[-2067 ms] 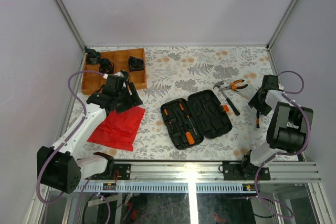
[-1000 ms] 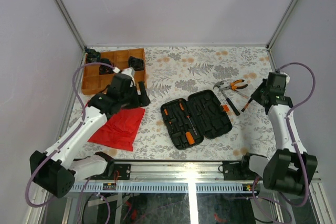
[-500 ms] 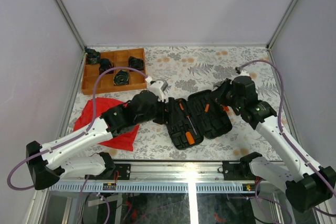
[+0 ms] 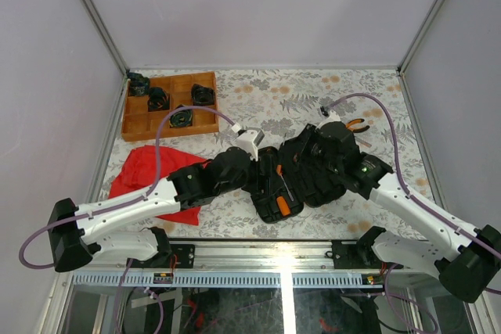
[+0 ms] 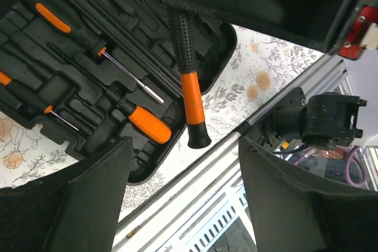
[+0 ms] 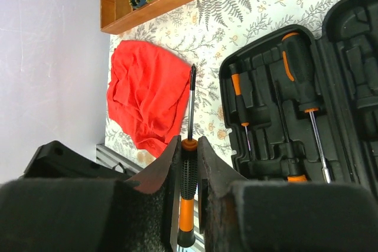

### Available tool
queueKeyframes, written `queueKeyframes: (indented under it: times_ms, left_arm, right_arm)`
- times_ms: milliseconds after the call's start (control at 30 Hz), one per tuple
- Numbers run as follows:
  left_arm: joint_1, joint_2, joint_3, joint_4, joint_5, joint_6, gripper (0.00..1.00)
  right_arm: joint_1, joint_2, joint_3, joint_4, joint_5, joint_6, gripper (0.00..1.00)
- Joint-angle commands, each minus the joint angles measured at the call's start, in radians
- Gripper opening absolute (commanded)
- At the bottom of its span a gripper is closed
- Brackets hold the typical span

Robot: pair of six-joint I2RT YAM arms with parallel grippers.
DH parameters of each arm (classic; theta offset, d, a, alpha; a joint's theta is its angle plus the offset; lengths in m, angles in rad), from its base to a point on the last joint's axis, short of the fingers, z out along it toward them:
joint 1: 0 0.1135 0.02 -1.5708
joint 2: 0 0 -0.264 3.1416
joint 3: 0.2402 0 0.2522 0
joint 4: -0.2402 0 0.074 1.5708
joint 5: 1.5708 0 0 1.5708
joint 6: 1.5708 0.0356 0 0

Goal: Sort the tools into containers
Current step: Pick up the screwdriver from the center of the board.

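Gripping a slim screwdriver (image 6: 187, 205) by its black-and-orange handle, right gripper (image 6: 189, 146) has both fingers clamped tight on it, shaft sticking out forward past the fingertips. From the right wrist view the tip lines up with the floral table (image 6: 201, 95) between the red cloth (image 6: 147, 92) and the left rim of the open tool case (image 6: 266, 57); from the left wrist view the same handle hangs across the case rim, off the surface. Left gripper (image 5: 184, 163) is spread wide with nothing between its fingers, hovering high over the left half of the case. From above, both wrists meet over the case at mid-table and cover much of it. Case lies open flat; its left half already has screwdrivers seated in the moulded slots: a fat one with an orange stripe (image 6: 295, 69), a thinner one (image 6: 239, 95) beside it, and one with an orange handle (image 4: 283, 206) near the front edge. Orange-handled pliers (image 4: 358, 124) lie on the table behind the right arm, outside the case. Wooden tray (image 4: 141, 123) sits far left.
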Motion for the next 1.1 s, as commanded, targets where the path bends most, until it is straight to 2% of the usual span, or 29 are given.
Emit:
queueKeyframes:
  times_ms: [0, 133, 367, 500, 600, 667, 700, 767, 900, 967, 1067]
  left_arm:
    - [-0.003, 0.013, -0.008, 0.099, -0.069, -0.001, 0.69]
    - [-0.003, 0.02, -0.007, 0.101, -0.086, -0.002, 0.58]
    - [-0.004, 0.016, -0.017, 0.125, -0.066, -0.011, 0.27]
    - [-0.003, 0.01, -0.025, 0.123, -0.057, -0.027, 0.18]
    - [-0.003, 0.0, -0.032, 0.126, -0.047, -0.033, 0.08]
    - [-0.004, -0.006, -0.032, 0.121, -0.047, -0.034, 0.01]
    - [-0.004, -0.011, -0.032, 0.117, -0.049, -0.033, 0.0]
    - [-0.004, -0.023, -0.033, 0.111, -0.048, -0.025, 0.0]
    - [-0.005, -0.051, -0.037, 0.078, -0.057, -0.01, 0.0]
    - [-0.004, -0.065, -0.043, 0.058, -0.07, -0.008, 0.0]
    - [-0.003, -0.092, -0.061, 0.039, -0.082, -0.005, 0.0]
  right_arm:
    - [0.017, 0.008, 0.038, 0.067, 0.021, 0.043, 0.0]
    - [0.018, 0.004, 0.019, 0.096, 0.009, 0.059, 0.0]
    - [0.018, 0.012, 0.01, 0.111, -0.012, 0.057, 0.0]
    - [0.018, 0.003, -0.01, 0.135, -0.023, 0.066, 0.0]
    - [0.018, -0.001, -0.027, 0.152, -0.032, 0.074, 0.0]
    - [0.018, -0.001, -0.027, 0.152, -0.042, 0.066, 0.06]
    - [0.018, -0.003, -0.028, 0.15, -0.043, 0.063, 0.13]
    - [0.017, -0.018, -0.034, 0.148, -0.042, 0.052, 0.28]
    - [0.018, -0.065, -0.053, 0.122, -0.011, 0.016, 0.44]
    - [0.018, -0.1, -0.065, 0.103, 0.002, -0.009, 0.56]
    - [0.018, -0.14, -0.07, 0.074, 0.006, -0.099, 0.62]
